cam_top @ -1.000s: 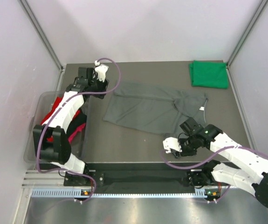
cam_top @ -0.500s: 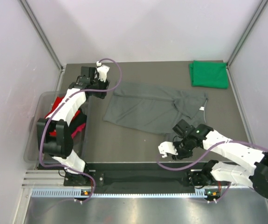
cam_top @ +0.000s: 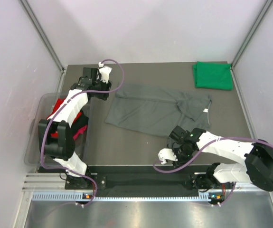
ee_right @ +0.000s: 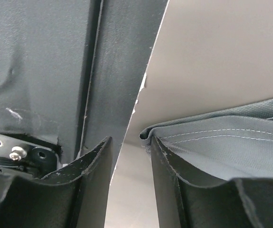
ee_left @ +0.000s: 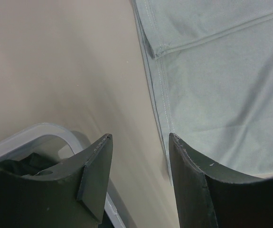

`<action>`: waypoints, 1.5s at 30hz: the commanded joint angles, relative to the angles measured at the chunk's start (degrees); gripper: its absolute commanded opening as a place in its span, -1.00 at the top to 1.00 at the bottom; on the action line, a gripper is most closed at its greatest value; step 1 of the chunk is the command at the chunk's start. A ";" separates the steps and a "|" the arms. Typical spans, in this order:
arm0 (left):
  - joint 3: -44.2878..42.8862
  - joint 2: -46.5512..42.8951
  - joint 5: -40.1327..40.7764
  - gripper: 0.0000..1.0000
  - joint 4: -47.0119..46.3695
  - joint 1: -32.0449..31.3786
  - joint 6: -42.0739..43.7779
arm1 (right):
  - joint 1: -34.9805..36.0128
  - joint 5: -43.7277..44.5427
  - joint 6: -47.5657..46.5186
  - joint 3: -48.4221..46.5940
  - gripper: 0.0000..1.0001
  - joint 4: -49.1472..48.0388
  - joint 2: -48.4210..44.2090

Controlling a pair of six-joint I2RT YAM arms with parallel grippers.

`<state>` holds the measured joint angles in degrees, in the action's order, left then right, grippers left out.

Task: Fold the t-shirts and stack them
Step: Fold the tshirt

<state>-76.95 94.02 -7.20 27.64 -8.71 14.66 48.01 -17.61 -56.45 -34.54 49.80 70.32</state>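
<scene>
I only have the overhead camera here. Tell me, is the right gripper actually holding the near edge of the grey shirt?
Observer: No. The right wrist view shows the right gripper open, with the folded hem of the grey shirt lying beside one fingertip, unclamped.
Operator: And the left one, up by the far corner?
Observer: The left gripper is open, with bare table showing between its fingers. The shirt's stitched edge runs alongside one of them.
Operator: Anything close on its other side?
Observer: Yes, the rim of the plastic tub sits right beside the other finger.
</scene>
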 commanded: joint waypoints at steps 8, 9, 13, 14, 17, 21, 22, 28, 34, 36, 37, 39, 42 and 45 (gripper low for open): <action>-1.36 -0.59 -0.97 -0.11 -1.18 0.27 -0.86 | 2.26 3.01 2.65 1.67 0.47 -6.91 0.95; -1.19 -0.68 -1.15 -0.11 -1.27 0.19 -0.86 | 2.26 3.10 2.74 1.76 0.52 -7.17 1.56; -0.05 -1.12 -1.23 -0.11 -1.36 0.19 -0.59 | 2.79 3.98 3.62 1.41 0.89 -7.70 1.31; 0.30 -1.20 -1.24 -0.12 -1.18 0.27 -0.51 | 2.88 4.33 3.97 1.24 1.00 -7.70 0.87; 0.13 0.28 -3.25 -0.15 2.32 0.18 -0.68 | 2.88 5.21 4.41 0.27 1.00 -6.47 -2.55; -7.22 7.13 -6.42 -0.13 16.97 0.18 0.01 | 2.88 6.00 5.64 -2.19 1.00 -3.58 -9.92; -8.90 8.80 -6.86 -0.11 20.93 0.18 0.02 | 2.88 6.18 5.99 -2.63 1.00 -3.22 -10.99; -7.08 14.26 -0.97 -0.11 27.56 0.36 1.95 | 2.88 7.32 7.93 -1.58 1.00 -3.48 -12.84; -7.69 17.07 -2.90 -0.06 29.40 0.36 1.17 | 2.88 7.85 8.02 -2.37 1.00 -3.83 -12.05; -7.61 17.69 -3.60 -0.05 29.58 0.36 0.90 | 2.88 8.02 8.02 -2.46 1.00 -3.83 -12.05; -7.52 17.69 -3.87 -0.05 29.75 0.36 0.99 | 2.88 8.03 8.02 -2.28 1.00 -3.92 -12.05; -6.82 17.34 -4.31 -0.06 29.75 0.36 1.08 | 2.88 8.11 8.28 -2.02 1.00 -4.01 -12.32; -5.94 16.73 -4.58 -0.07 29.84 0.36 1.25 | 2.88 8.11 8.46 -1.67 1.00 -4.27 -12.49; -5.67 16.99 -5.63 -0.09 29.23 0.27 1.17 | 2.88 8.38 8.54 -1.75 1.00 -4.54 -12.14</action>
<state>-83.02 111.42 -10.92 55.83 -8.67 15.20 49.89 -9.58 -48.75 -35.05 46.59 58.26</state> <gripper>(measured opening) 0.540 0.008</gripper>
